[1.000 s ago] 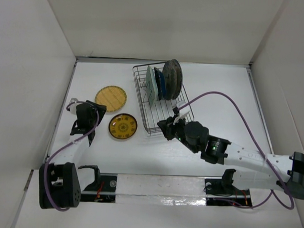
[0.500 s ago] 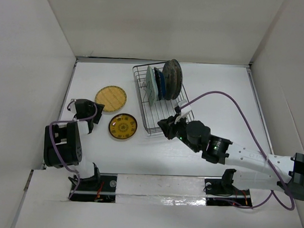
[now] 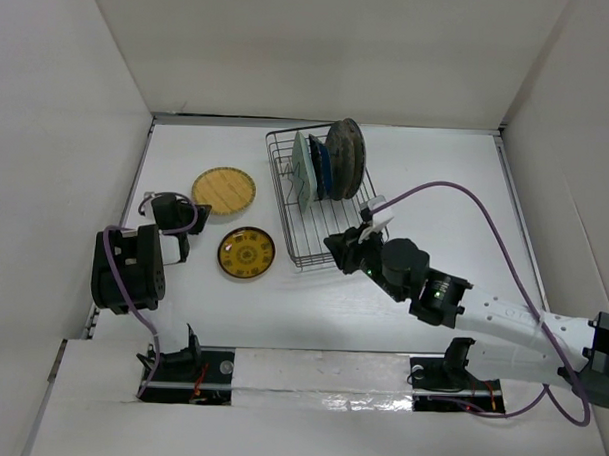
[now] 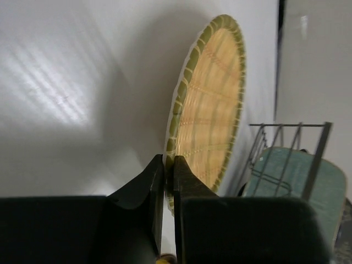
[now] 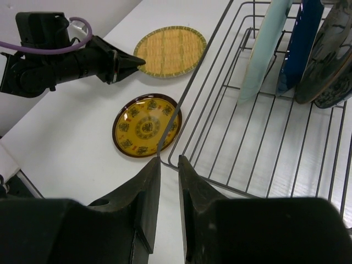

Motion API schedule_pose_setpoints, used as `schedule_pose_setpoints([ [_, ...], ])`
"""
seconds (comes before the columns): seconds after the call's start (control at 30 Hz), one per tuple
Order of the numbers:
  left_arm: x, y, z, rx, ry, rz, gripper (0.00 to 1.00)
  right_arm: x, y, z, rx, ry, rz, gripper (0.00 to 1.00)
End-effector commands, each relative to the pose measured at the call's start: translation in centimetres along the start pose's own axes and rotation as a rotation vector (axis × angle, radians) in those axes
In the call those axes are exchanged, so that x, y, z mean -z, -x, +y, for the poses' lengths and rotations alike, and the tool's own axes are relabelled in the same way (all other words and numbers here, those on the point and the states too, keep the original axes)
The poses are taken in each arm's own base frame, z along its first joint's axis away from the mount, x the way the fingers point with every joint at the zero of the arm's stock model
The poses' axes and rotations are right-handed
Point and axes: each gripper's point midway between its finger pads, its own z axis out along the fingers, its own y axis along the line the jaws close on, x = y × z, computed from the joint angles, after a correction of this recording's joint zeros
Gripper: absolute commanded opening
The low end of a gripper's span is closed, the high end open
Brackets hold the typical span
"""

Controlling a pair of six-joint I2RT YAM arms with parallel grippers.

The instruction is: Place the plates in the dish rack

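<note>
On table's left side, left gripper [image 4: 169, 159] pinched shut on rim of yellow-tan plate [image 4: 212, 110]; plate flat on table [image 3: 436, 173], well apart from dish rack [image 5: 258, 148].
Risk: thin edge grip, plate may pivot or slip on lift.
Right gripper [image 5: 168, 159] empty above rack's near corner.
Mandala plate [image 5: 147, 125] lies between.
Mint plate [image 5: 264, 49], navy plate [image 5: 297, 44] upright in rack.

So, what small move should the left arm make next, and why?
Probably lift a little, to tip the yellow woven plate off the table. The left gripper looks shut on its rim, yet it lies flat. The right gripper hovers empty above the dish rack corner, and front slots are free.
</note>
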Motion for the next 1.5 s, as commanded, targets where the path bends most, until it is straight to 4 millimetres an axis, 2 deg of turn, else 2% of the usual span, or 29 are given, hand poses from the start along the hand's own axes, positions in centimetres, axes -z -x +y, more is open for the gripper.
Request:
schedule_pose_setpoints([
  [0.0, 0.1, 0.6, -1.1, 0.043, -0.087, -0.041, 0.0, 0.1, 1.5, 0.4, -0.029, 0.021, -0.047, 0.25],
  [0.1, 1.7, 1.2, -2.7, 0.053, -0.186, -0.09, 0.0, -0.1, 1.5, 0.7, -0.026, 0.033, -0.04, 0.25],
  [0.2, 4.3, 2.6, -5.8, 0.034, -0.302, -0.166, 0.0, -0.3, 1.7, 1.6, -0.028, 0.076, -0.038, 0.27],
  [0.23, 5.8, 3.3, -7.5, 0.021, -0.356, -0.2, 0.0, -0.4, 1.9, 1.9, -0.031, 0.087, -0.041, 0.31],
  [0.3, 7.4, 4.2, -9.0, -0.004, -0.405, -0.248, 0.0, -0.6, 2.0, 2.5, -0.034, 0.106, -0.036, 0.38],
  [0.33, 9.2, 4.8, -10.8, -0.019, -0.463, -0.279, 0.0, -0.7, 2.5, 2.7, -0.039, 0.113, -0.043, 0.46],
  [0.4, 10.8, 5.1, -11.8, -0.035, -0.493, -0.305, 0.0, -0.8, 2.7, 3.1, -0.046, 0.125, -0.043, 0.53],
  [0.43, 12.9, 5.4, -13.3, -0.055, -0.553, -0.332, 0.0, -1.0, 2.7, 3.5, -0.049, 0.139, -0.04, 0.59],
  [0.47, 13.6, 5.3, -13.3, -0.063, -0.553, -0.333, 0.0, -1.2, 3.0, 3.8, -0.062, 0.147, -0.045, 0.62],
  [0.53, 16.5, 5.1, -14.8, -0.092, -0.625, -0.348, 0.0, -1.4, 3.3, 4.6, -0.078, 0.174, -0.044, 0.7],
  [0.57, 16.9, 4.8, -14.6, -0.11, -0.616, -0.341, 0.0, -1.8, 3.2, 5.0, -0.086, 0.187, -0.04, 0.74],
  [0.6, 17.7, 4.1, -14.9, -0.134, -0.64, -0.31, 0.0, -1.9, 4.0, 5.6, -0.096, 0.206, -0.052, 0.8],
  [0.63, 19.3, 3.6, -15.8, -0.159, -0.689, -0.301, 0.0, -2.1, 4.3, 5.9, -0.098, 0.213, -0.057, 0.84],
  [0.67, 19.4, 2.9, -15.5, -0.185, -0.68, -0.272, 0.0, -2.7, 4.3, 6.1, -0.099, 0.211, -0.055, 0.88],
  [0.7, 19.9, 2.0, -15.6, -0.211, -0.697, -0.228, 0.0, -2.9, 5.5, 6.6, -0.103, 0.217, -0.076, 0.92],
  [0.77, 21.4, 0.7, -16.0, -0.239, -0.741, -0.179, 0.0, -3.5, 6.5, 7.1, -0.101, 0.217, -0.094, 1.0],
  [0.8, 21.9, -0.4, -16.0, -0.257, -0.764, -0.123, 0.0, -4.3, 6.5, 6.9, -0.097, 0.211, -0.089, 1.0],
  [0.83, 22.6, -0.9, -16.1, -0.27, -0.787, -0.103, 0.0, -4.7, 8.0, 7.3, -0.103, 0.228, -0.111, 1.0],
  [0.87, 22.9, -1.4, -16.0, -0.279, -0.788, -0.078, 0.0, -5.1, 8.5, 7.3, -0.104, 0.23, -0.117, 1.0],
  [0.9, 23.4, -2.2, -16.0, -0.306, -0.804, -0.039, 0.0, -6.1, 8.4, 6.5, -0.103, 0.212, -0.115, 1.0],
  [0.93, 24.2, -2.6, -16.3, -0.327, -0.828, -0.026, 0.0, -6.6, 9.3, 6.6, -0.106, 0.224, -0.125, 1.0],
  [0.97, 24.6, -3.4, -16.2, -0.352, -0.841, 0.014, 0.0, -7.3, 9.7, 5.5, -0.108, 0.207, -0.13, 1.0],
  [1.0, 25.0, -3.8, -16.2, -0.371, -0.854, 0.03, 0.0, -7.6, 9.6, 5.8, -0.111, 0.216, -0.123, 1.0],
  [1.03, 25.7, -4.0, -16.7, -0.405, -0.876, 0.033, 0.0, -8.4, 9.5, 4.7, -0.114, 0.199, -0.114, 1.0],
  [1.1, 26.1, -5.2, -16.5, -0.439, -0.887, 0.089, 0.0, -8.9, 9.8, 4.1, -0.128, 0.204, -0.115, 1.0],
  [1.3, 27.2, -7.7, -16.3, -0.516, -0.969, 0.215, 0.0, -10.7, 9.0, 2.7, -0.135, 0.198, -0.077, 1.0],
  [1.33, 27.2, -7.9, -16.3, -0.523, -0.975, 0.234, 0.0, -10.6, 8.8, 3.5, -0.132, 0.241, -0.065, 1.0],
  [1.47, 28.1, -8.8, -16.7, -0.581, -1.019, 0.288, 0.0, -11.3, 8.5, 3.4, -0.134, 0.267, -0.054, 0.97],
])
